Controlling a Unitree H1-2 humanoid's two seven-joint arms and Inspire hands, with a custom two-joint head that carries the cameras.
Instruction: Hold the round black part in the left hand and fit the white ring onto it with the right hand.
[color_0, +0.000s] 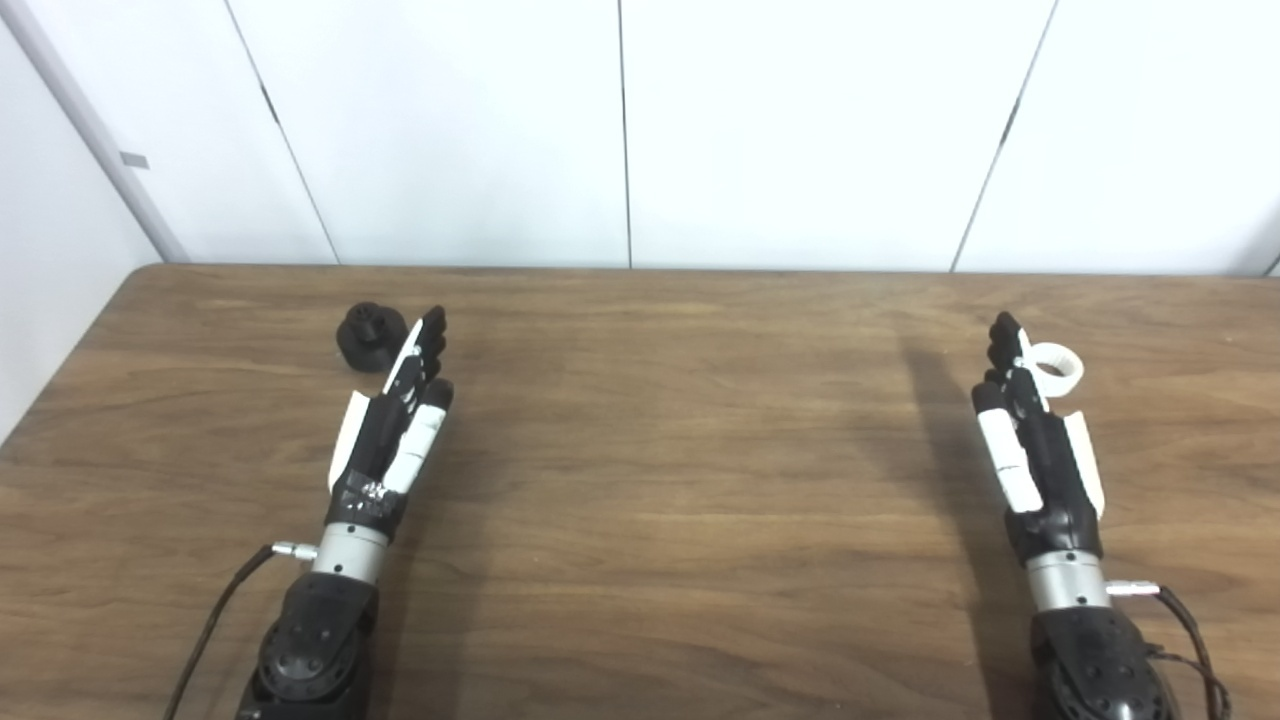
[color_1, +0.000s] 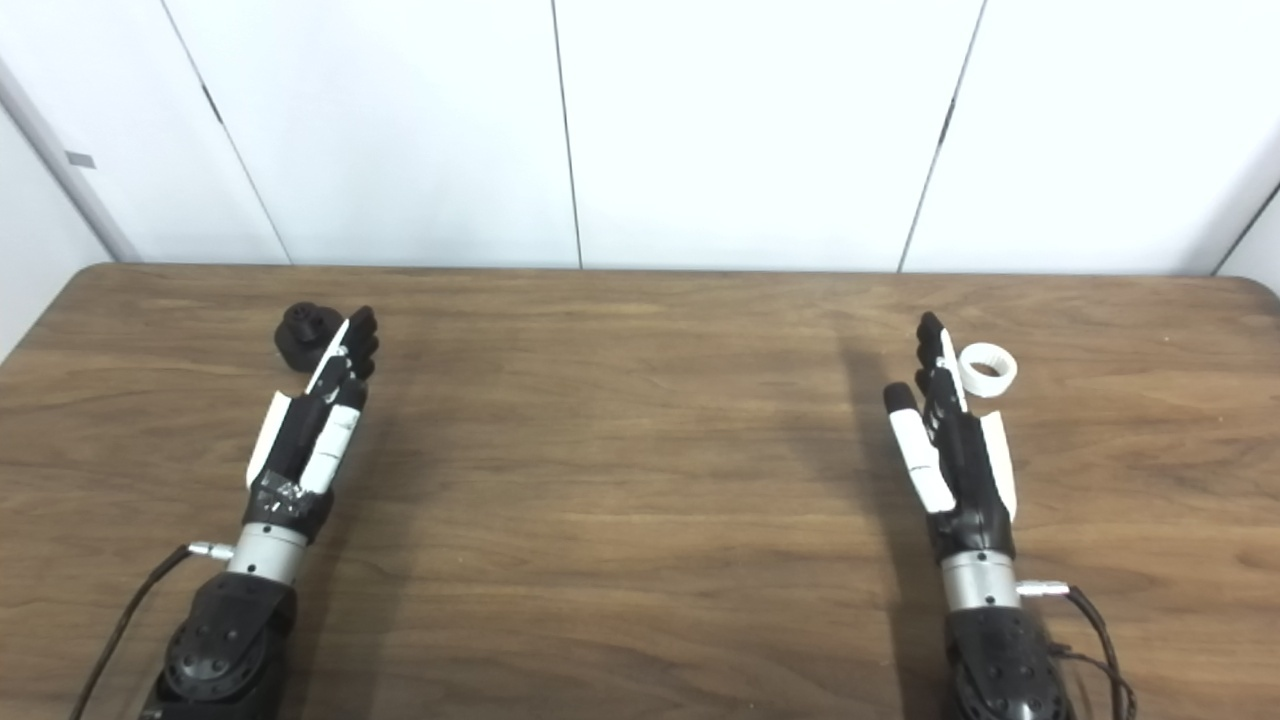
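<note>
The round black part (color_0: 368, 335) stands on the wooden table (color_0: 660, 480) at the far left, just beyond and left of my left hand (color_0: 395, 415). That hand is open, its fingers stretched straight forward, its fingertips beside the part, holding nothing. The white ring (color_0: 1058, 366) lies on the table at the far right, just right of the fingertips of my right hand (color_0: 1030, 440). The right hand is open too, fingers straight, with nothing in it. In the right eye view the part (color_1: 305, 335) and the ring (color_1: 988, 369) show the same layout.
White wall panels (color_0: 620, 130) rise behind the table's far edge. Thin cables (color_0: 215, 610) trail from both wrists near the front edge. Bare wood stretches between the two arms.
</note>
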